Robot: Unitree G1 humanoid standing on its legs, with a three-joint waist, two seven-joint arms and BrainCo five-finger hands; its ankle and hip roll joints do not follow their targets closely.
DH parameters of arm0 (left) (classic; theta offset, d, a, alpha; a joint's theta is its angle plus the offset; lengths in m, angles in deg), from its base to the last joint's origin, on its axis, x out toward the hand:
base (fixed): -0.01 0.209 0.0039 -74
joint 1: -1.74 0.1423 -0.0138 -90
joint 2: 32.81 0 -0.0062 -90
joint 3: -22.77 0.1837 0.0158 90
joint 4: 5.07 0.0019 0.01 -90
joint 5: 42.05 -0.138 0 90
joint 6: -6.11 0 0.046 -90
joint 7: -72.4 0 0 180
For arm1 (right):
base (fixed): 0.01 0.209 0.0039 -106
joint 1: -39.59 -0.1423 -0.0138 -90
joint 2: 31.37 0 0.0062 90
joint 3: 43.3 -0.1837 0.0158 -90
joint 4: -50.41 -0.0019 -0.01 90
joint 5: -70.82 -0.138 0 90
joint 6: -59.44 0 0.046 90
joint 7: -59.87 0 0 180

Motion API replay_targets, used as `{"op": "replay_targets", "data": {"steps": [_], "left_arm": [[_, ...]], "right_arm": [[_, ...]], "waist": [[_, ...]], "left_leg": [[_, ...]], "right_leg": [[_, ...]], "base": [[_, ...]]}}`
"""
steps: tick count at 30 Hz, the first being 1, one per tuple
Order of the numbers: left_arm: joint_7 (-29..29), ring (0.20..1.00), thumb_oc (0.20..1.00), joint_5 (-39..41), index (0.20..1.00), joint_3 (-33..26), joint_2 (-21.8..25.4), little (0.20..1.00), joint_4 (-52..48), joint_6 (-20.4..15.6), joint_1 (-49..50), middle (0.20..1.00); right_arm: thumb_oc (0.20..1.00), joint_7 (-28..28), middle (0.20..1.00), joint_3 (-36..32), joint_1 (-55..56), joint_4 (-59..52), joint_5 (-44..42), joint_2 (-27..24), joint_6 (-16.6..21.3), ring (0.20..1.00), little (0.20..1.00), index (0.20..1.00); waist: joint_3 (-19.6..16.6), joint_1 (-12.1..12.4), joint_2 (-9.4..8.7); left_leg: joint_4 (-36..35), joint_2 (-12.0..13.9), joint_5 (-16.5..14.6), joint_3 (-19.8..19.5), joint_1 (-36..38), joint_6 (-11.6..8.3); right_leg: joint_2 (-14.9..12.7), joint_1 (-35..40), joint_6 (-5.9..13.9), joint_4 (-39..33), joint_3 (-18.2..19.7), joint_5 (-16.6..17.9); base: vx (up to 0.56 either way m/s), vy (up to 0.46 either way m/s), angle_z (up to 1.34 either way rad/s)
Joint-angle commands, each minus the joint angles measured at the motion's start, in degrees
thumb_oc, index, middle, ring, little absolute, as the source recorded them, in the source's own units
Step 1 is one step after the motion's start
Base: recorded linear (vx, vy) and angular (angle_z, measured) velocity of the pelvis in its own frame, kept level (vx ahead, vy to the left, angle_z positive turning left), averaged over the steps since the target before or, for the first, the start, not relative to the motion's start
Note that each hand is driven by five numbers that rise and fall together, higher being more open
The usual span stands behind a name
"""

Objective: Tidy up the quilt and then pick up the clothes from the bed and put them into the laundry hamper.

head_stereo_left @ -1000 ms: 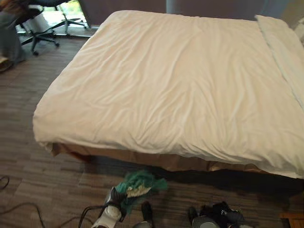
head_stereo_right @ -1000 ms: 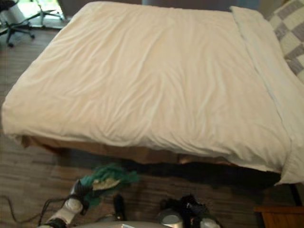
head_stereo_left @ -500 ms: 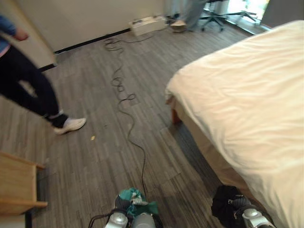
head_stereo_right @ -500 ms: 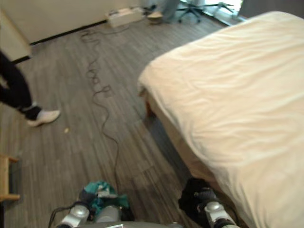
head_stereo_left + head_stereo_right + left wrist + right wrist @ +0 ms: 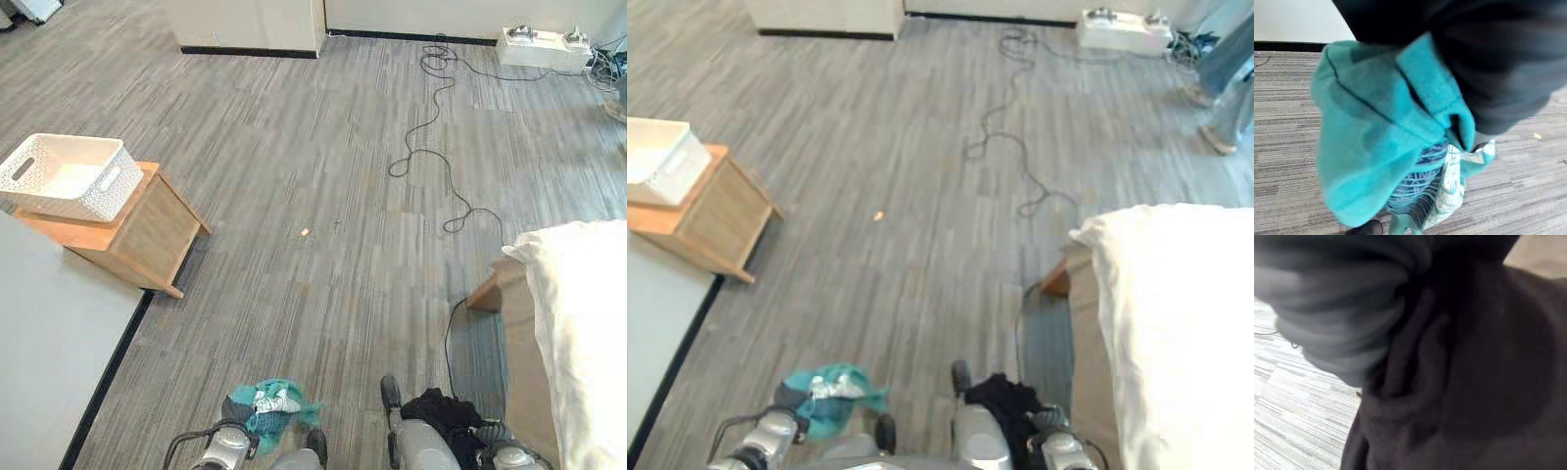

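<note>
Fingers of both hands are hidden in cloth, grip unclear: left hand (image 5: 227, 447) carries teal clothes (image 5: 272, 408), right hand (image 5: 495, 456) black clothes (image 5: 446, 411), bottom centre. White hamper (image 5: 67, 176) upper left; quilt (image 5: 588, 323) right.

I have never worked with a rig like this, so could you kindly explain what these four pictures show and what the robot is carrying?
This is a two-legged humanoid robot. Two pictures come from a stereo camera on its head, looking down at the grey plank floor. The other two come from cameras on its wrists, very close to what each hand carries.

The left hand carries a teal garment, seen bunched up in the left wrist view. The right hand carries a black garment, seen close in the right wrist view.

To the robot's right is the bed corner with the cream quilt. Ahead on its left, a white perforated basket, probably the hamper, sits on a wooden stand. A person's legs show by the far wall.
</note>
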Motion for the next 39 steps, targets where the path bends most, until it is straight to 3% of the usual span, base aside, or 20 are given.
{"op": "replay_targets", "data": {"steps": [1,6,7,8,9,10,12,14,17,21,22,24,25,26,28,30,32,35,38,39], "left_arm": [[1.2,0.2,0.2,-9.8,0.2,7.3,-1.4,0.2,3.0,2.0,-3.8,0.2],[1.1,0.2,0.2,-7.2,0.2,6.0,-1.3,0.2,1.8,1.4,-3.8,0.2],[1.6,0.2,0.2,-6.6,0.2,5.9,-1.4,0.2,2.0,1.0,-3.8,0.2],[1.8,0.2,0.2,-7.0,0.2,6.1,-1.3,0.2,2.2,1.0,-4.0,0.2],[1.8,0.2,0.2,-7.0,0.2,6.0,-1.3,0.2,2.2,1.0,-4.0,0.2],[1.5,0.2,0.2,-8.1,0.2,7.4,-1.2,0.2,1.1,1.6,-5.1,0.2],[1.1,0.2,0.2,-8.1,0.2,7.4,-1.0,0.2,1.0,2.2,-5.1,0.2],[1.2,0.2,0.2,-8.3,0.2,6.5,-0.9,0.2,0.3,1.9,-3.8,0.2],[1.4,0.2,0.2,-8.3,0.2,5.8,-1.0,0.2,-0.8,1.4,-2.1,0.2],[2.1,0.2,0.2,-9.4,0.2,4.3,-0.9,0.2,1.7,2.2,-0.6,0.2],[2.2,0.2,0.2,-10.0,0.2,4.3,-0.4,0.2,2.2,2.5,-0.2,0.2],[2.7,0.2,0.2,-11.6,0.2,4.9,-0.2,0.2,2.9,2.9,0.0,0.2],[2.7,0.2,0.2,-12.0,0.2,5.1,-0.1,0.2,3.1,3.1,-0.1,0.2],[2.3,0.2,0.2,-11.7,0.2,5.4,0.2,0.2,2.7,3.3,-0.5,0.2],[2.1,0.2,0.2,-12.4,0.2,6.6,0.8,0.2,1.9,3.4,-1.9,0.2],[1.9,0.2,0.2,-13.2,0.2,7.9,1.2,0.2,1.0,3.4,-3.9,0.2],[1.5,0.2,0.2,-13.3,0.2,8.7,1.4,0.2,-0.1,3.0,-5.4,0.2],[1.5,0.2,0.2,-12.9,0.2,9.5,1.1,0.2,-0.9,2.2,-8.1,0.2],[1.3,0.2,0.2,-13.2,0.2,9.4,1.0,0.2,-1.0,2.0,-7.8,0.2],[1.5,0.2,0.2,-13.6,0.2,9.3,0.1,0.2,0.0,1.9,-6.8,0.2]], "right_arm": [[0.2,-1.7,0.2,11.5,-5.1,4.6,10.0,-4.3,-2.0,0.2,0.2,0.2],[0.2,-1.8,0.2,11.1,-5.0,3.9,9.7,-4.2,-1.9,0.2,0.2,0.2],[0.2,-2.0,0.2,11.3,-5.5,3.2,9.9,-5.0,-1.5,0.2,0.2,0.2],[0.2,-2.3,0.2,11.7,-5.5,3.1,10.4,-5.3,-1.3,0.2,0.2,0.2],[0.2,-2.3,0.2,11.7,-5.5,3.1,10.4,-5.3,-1.3,0.2,0.2,0.2],[0.2,-1.9,0.2,12.5,-5.6,3.0,11.5,-6.4,-1.7,0.2,0.2,0.2],[0.2,-2.1,0.2,13.2,-6.2,3.0,11.9,-6.5,-2.3,0.2,0.2,0.2],[0.2,-1.7,0.2,13.0,-6.3,3.0,12.1,-6.3,-2.4,0.2,0.2,0.2],[0.2,-1.2,0.2,13.0,-5.9,3.3,13.0,-6.5,-2.1,0.2,0.2,0.2],[0.2,-1.0,0.2,12.2,-5.6,4.4,13.6,-5.1,-2.6,0.2,0.2,0.2],[0.2,-0.7,0.2,11.0,-5.2,5.3,13.0,-4.2,-2.8,0.2,0.2,0.2],[0.2,0.1,0.2,9.6,-5.2,4.9,12.2,-3.9,-2.8,0.2,0.2,0.2],[0.2,0.4,0.2,9.4,-5.7,4.0,11.6,-3.9,-2.7,0.2,0.2,0.2],[0.2,0.8,0.2,9.2,-6.2,2.7,11.2,-4.0,-2.4,0.2,0.2,0.2],[0.2,1.0,0.2,9.1,-7.0,1.7,10.8,-4.1,-2.3,0.2,0.2,0.2],[0.2,1.5,0.2,9.2,-6.7,0.7,10.5,-4.2,-2.2,0.2,0.2,0.2],[0.2,1.4,0.2,9.0,-6.4,-0.2,9.8,-4.5,-2.0,0.2,0.2,0.2],[0.2,1.4,0.2,8.4,-5.6,1.2,9.1,-5.0,-2.5,0.2,0.2,0.2],[0.2,1.0,0.2,8.5,-5.4,2.4,9.9,-4.8,-3.4,0.2,0.2,0.2],[0.2,0.6,0.2,9.2,-4.9,3.8,11.1,-5.1,-3.6,0.2,0.2,0.2]], "waist": [[-2.1,4.0,1.29],[-1.9,4.2,1.5],[-0.8,4.5,1.18],[-0.1,4.8,1.19],[-0.1,4.7,1.27],[2.7,5.7,0.69],[3.0,6.5,0.33],[1.5,8.0,1.05],[0.7,9.4,2.64],[-1.2,9.4,1.14],[-2.3,9.7,-1.17],[-2.1,8.9,-2.27],[-1.5,8.0,-2.03],[-0.6,6.7,-0.81],[1.0,4.4,2.03],[2.1,2.4,2.78],[2.2,1.1,2.92],[2.3,-1.6,2.48],[2.0,-2.6,2.84],[0.4,-2.5,2.67]], "left_leg": [[-0.9,-3.1,1.3,-9.6,-7.5,0.86],[-1.5,-2.2,1.0,-9.2,-6.4,-0.12],[6.1,-2.2,-0.6,-7.7,-8.2,-1.53],[12.6,-1.9,0.8,-6.6,-10.5,-3.14],[13.2,-1.8,0.5,-6.7,-10.9,-3.17],[29.0,0.6,7.2,-3.6,-20.8,-4.84],[32.3,0.5,4.8,-1.5,-25.9,-3.5],[21.9,0.6,2.5,2.5,-27.9,-2.15],[4.9,0.5,7.3,7.5,-27.1,-2.61],[2.8,0.9,8.4,12.9,-25.0,-0.75],[4.3,-0.6,7.3,12.1,-24.3,1.01],[3.8,-2.4,4.5,11.5,-20.5,2.73],[3.5,-2.6,3.4,11.5,-18.4,3.28],[2.7,-2.1,2.7,10.8,-15.6,3.68],[0.1,-0.9,2.0,8.6,-9.9,3.89],[-0.9,-1.2,0.6,6.1,-5.5,3.64],[-0.7,-1.5,-1.5,4.0,-3.0,2.64],[-1.8,-1.9,-5.9,-0.4,2.8,0.6],[-1.5,-0.9,-9.0,-1.5,6.2,-0.29],[5.0,-0.4,-9.0,-3.1,7.2,-1.41]], "right_leg": [[3.8,7.3,0.94,3.3,-1.4,-19.0],[3.4,7.4,0.71,3.6,-3.1,-19.5],[2.6,8.2,0.36,2.9,-3.5,-19.4],[2.4,9.0,-0.04,2.6,-3.9,-19.5],[2.5,9.0,-0.06,2.6,-4.0,-19.4],[0.9,10.8,-1.53,2.1,-6.0,-19.8],[0.8,13.1,-1.62,1.1,-6.3,-21.0],[0.9,16.3,-0.54,-0.6,-6.1,-23.4],[1.3,20.6,0.57,-1.8,-6.8,-26.1],[0.5,23.8,2.22,0.6,-8.9,-29.0],[-0.9,21.7,4.05,10.2,-9.3,-26.8],[-1.2,16.1,8.03,25.2,-8.1,-18.5],[-0.6,13.1,8.87,32.1,-7.2,-14.1],[0.4,8.9,8.87,39.1,-6.6,-12.3],[2.2,-0.3,7.42,48.2,-7.2,-15.0],[2.0,-5.0,4.98,44.0,-7.4,-18.3],[2.0,-6.3,4.09,33.2,-6.7,-19.8],[-0.7,-8.0,5.71,6.3,-4.3,-14.5],[-1.5,-10.8,7.6,3.5,-4.2,-12.6],[-1.1,-8.7,6.98,5.5,-5.2,-11.5]], "base": [[0.09,-0.041,0.17],[0.15,-0.083,0.19],[0.14,-0.104,-0.07],[0.1,-0.081,-0.13],[0.07,-0.162,0.0],[0.1,-0.165,0.07],[0.34,-0.101,0.38],[0.62,0.1,-0.15],[0.55,0.129,-0.79],[0.55,0.093,-0.06],[0.83,0.166,0.14],[0.64,0.19,0.1],[0.5,0.191,0.13],[0.53,0.21,0.29],[0.53,0.156,0.83],[0.57,0.029,1.06],[0.58,-0.071,0.94],[0.6,-0.139,1.02],[0.68,-0.177,0.87],[0.64,-0.266,0.58]]}}
